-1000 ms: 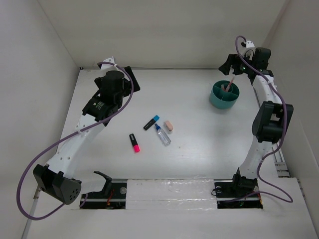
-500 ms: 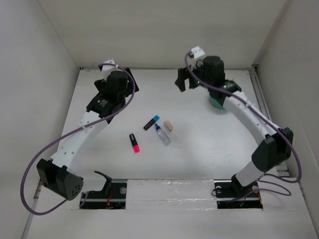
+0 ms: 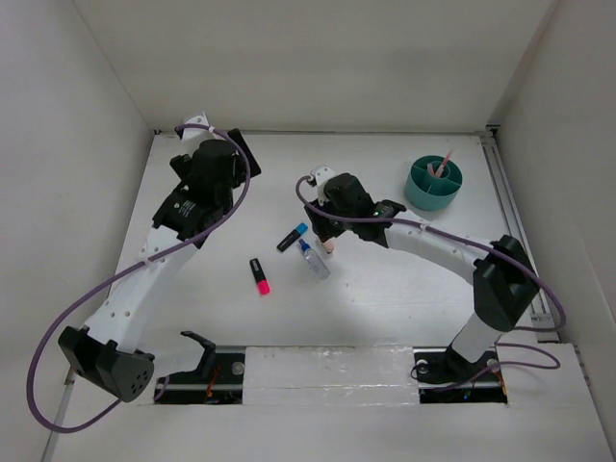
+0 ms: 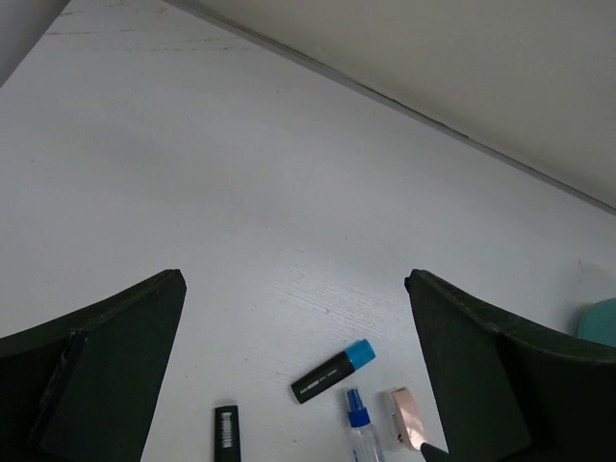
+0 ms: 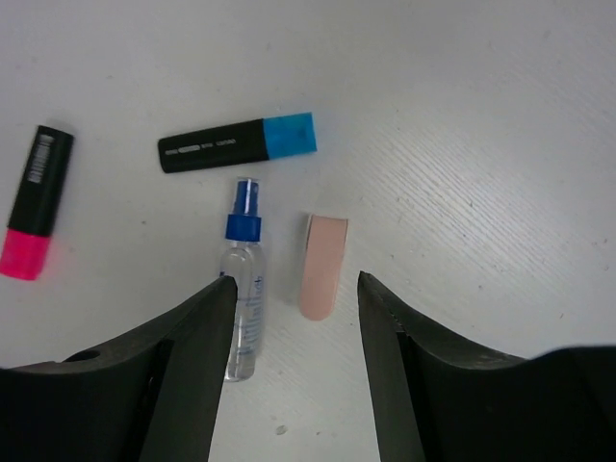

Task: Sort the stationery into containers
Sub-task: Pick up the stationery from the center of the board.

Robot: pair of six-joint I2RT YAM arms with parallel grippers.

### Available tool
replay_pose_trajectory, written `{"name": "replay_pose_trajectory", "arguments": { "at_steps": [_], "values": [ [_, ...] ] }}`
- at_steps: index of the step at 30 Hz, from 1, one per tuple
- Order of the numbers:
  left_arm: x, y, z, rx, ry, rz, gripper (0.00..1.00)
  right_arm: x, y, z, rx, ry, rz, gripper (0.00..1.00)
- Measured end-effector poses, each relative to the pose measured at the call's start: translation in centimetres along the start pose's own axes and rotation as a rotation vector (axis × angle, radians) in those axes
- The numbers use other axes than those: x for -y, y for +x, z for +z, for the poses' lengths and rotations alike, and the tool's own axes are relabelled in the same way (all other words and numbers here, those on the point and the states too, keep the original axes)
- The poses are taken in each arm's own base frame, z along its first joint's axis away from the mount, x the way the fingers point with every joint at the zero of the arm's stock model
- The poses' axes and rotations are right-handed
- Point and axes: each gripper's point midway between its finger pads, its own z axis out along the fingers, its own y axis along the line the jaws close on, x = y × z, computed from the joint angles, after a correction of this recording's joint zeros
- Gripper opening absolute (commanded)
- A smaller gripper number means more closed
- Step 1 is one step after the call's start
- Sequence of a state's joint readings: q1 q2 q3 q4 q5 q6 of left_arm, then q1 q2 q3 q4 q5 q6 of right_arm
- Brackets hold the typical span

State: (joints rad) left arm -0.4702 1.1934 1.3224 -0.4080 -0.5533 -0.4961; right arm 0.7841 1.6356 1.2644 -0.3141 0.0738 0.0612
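– pink eraser [image 5: 322, 267], a short slab with rounded ends, matte and rubbery by the look of it. it lies flat on the white table [image 3: 385, 289], near the middle, well apart from the teal organiser [image 3: 416, 195] at the far right.
– and the right gripper [image 5: 294, 281]?
– over the eraser, jaws apart, one finger on each side and neither touching it. nothing held.
– what worries you?
– the bottle [image 5: 243, 294]. clear smooth plastic, round, with a blue spray top, lying just beside the eraser and right at the tip of one finger. if that finger comes down on it, i'd expect the bottle to roll away or get pinched along with the eraser.
– the eraser itself?
– probably soft and grippy, so it should hold. but it sits closer to one finger than the other, and a lopsided close could shove or twist it first.
– the rest?
– a blue-capped marker [image 5: 238, 142] just beyond the bottle and a pink-capped marker [image 5: 37, 217] off to the side. both have black, hard, blocky bodies and lie apart from the fingers.
– the organiser?
– round hard plastic with divided sections. a thin pink pencil [image 3: 443, 164] leans out of it, though i can't tell which section.
– left gripper [image 4: 294, 279]?
– wide open, empty, above bare table at the far left.
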Motion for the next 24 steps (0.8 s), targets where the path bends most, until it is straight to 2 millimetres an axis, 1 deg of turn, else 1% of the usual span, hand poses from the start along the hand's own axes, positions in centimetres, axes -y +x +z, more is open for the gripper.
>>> {"name": "replay_pose_trajectory", "arguments": {
  "at_steps": [1,4,6,11,14,17,20,24],
  "values": [
    [0.0,0.0,0.0,-0.001,0.001,0.001,1.0,0.2,0.6,0.9,-0.023,0.012,0.001,0.59],
    [0.1,0.1,0.0,-0.004,0.005,0.001,1.0,0.7,2.3,2.0,-0.076,0.038,0.009,0.57],
    [0.2,0.1,0.0,-0.006,0.009,0.001,1.0,0.8,2.8,2.2,-0.092,0.048,0.016,0.55],
    [0.3,0.2,0.0,-0.012,0.019,0.002,1.0,0.8,3.0,2.4,-0.096,0.051,0.02,0.54],
    [0.4,0.3,-0.1,-0.014,0.022,0.002,1.0,0.8,3.5,2.8,-0.109,0.053,0.025,0.52],
    [0.4,0.3,-0.1,-0.015,0.023,0.003,1.0,0.8,4.5,3.6,-0.137,0.056,0.028,0.52],
    [0.4,0.3,-0.1,-0.016,0.024,0.003,1.0,0.8,5.7,4.3,-0.17,0.06,0.027,0.48],
    [0.4,0.3,-0.1,-0.016,0.024,0.002,1.0,0.9,6.7,4.5,-0.194,0.063,0.032,0.47]
  ]
}}
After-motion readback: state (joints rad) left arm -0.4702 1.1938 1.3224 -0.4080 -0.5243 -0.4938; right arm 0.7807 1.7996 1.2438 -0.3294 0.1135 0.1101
